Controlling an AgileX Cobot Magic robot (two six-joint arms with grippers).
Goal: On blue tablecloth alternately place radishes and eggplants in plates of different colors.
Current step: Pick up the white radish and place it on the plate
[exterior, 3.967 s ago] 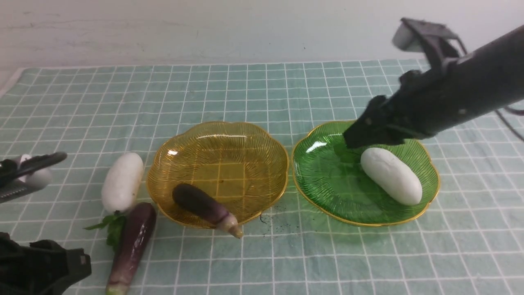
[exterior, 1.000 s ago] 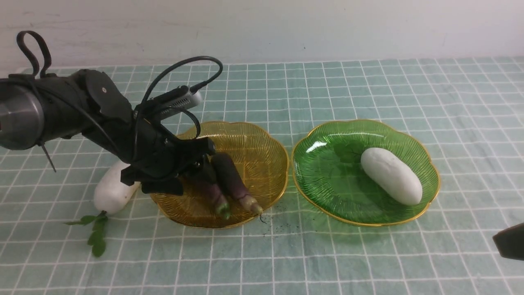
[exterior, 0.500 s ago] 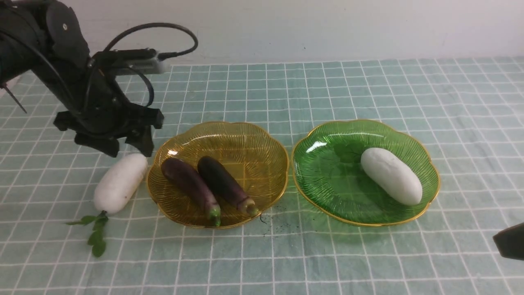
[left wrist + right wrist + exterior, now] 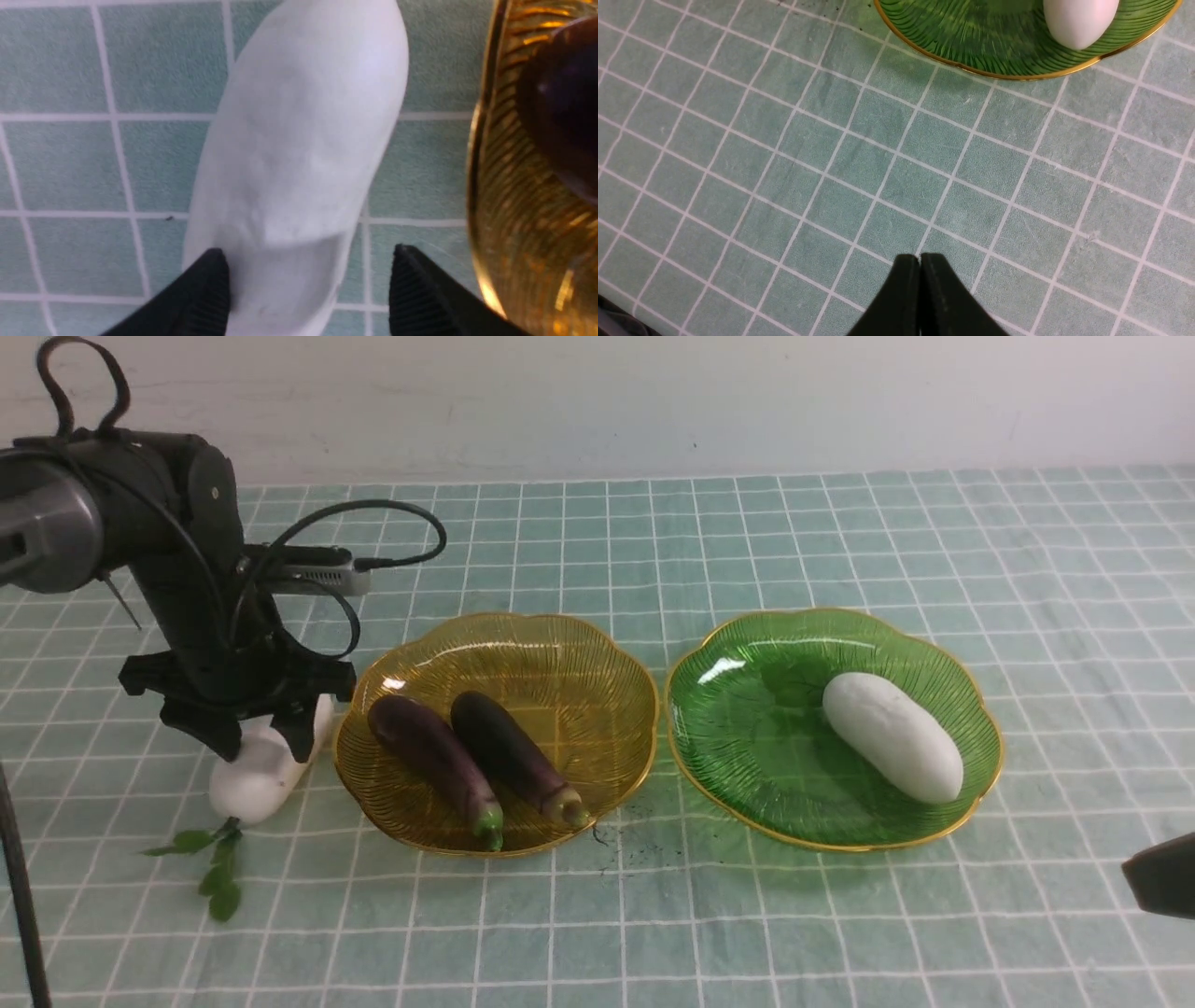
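Observation:
Two dark purple eggplants (image 4: 437,756) (image 4: 516,758) lie side by side in the amber plate (image 4: 597,663). One white radish (image 4: 892,735) lies in the green plate (image 4: 747,737). The other radish (image 4: 247,784) lies on the blue tablecloth (image 4: 653,915) left of the amber plate, green sprig toward me. My left gripper (image 4: 261,742) is open and straddles its middle; in the left wrist view the fingertips (image 4: 210,280) flank the radish (image 4: 299,140), one touching it, the other apart. My right gripper (image 4: 920,266) is shut and empty over bare cloth near the green plate (image 4: 971,46).
The radish's leafy sprig (image 4: 215,868) trails on the cloth toward the front left. The amber plate's rim (image 4: 476,186) is close beside the left gripper's finger. A pale wall runs behind the table. Small dark specks lie on the cloth between the plates.
My left gripper released the second eggplant in the amber plate, rose and swung left, then came down open over the radish on the cloth. The right arm has moved from above the green plate to the front right.

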